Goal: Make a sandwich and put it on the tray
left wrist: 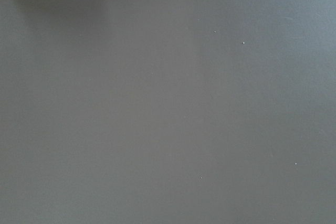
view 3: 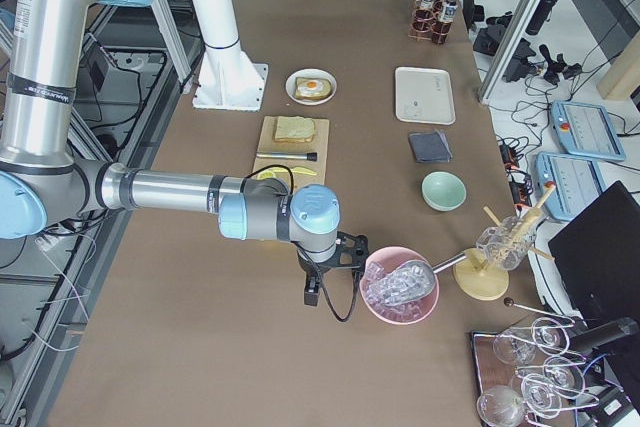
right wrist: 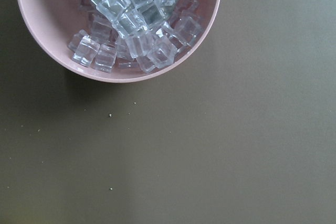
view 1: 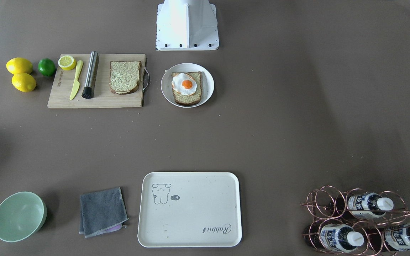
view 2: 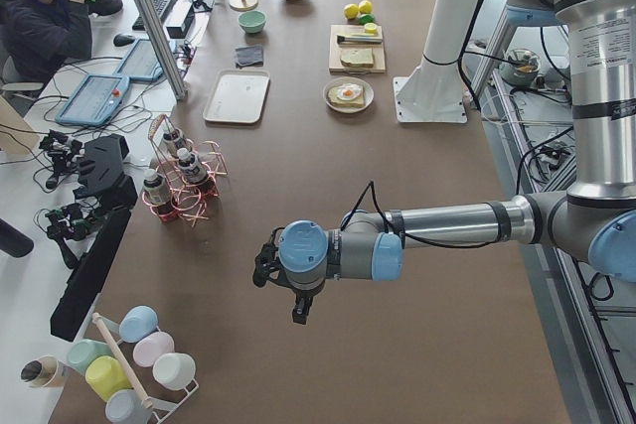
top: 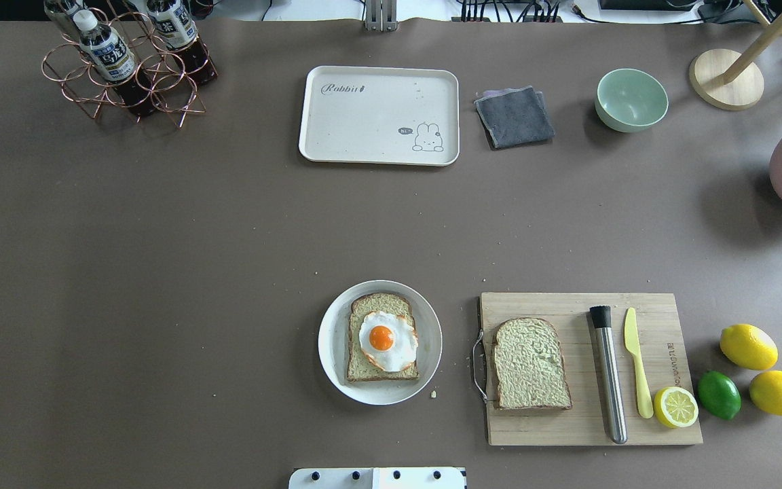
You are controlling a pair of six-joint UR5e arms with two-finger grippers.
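One bread slice with a fried egg on top lies on a round white plate. A second plain slice lies on the wooden cutting board; it also shows in the overhead view. The cream tray with the "Rabbit" script is bare on the table's far side. My left gripper hangs over bare table far off to the left. My right gripper hangs far off to the right. I cannot tell whether either is open or shut.
A yellow knife, a steel muddler and a lemon half lie on the board. Two lemons and a lime lie beside it. A grey cloth, a green bowl, a bottle rack and a pink bowl of ice are nearby.
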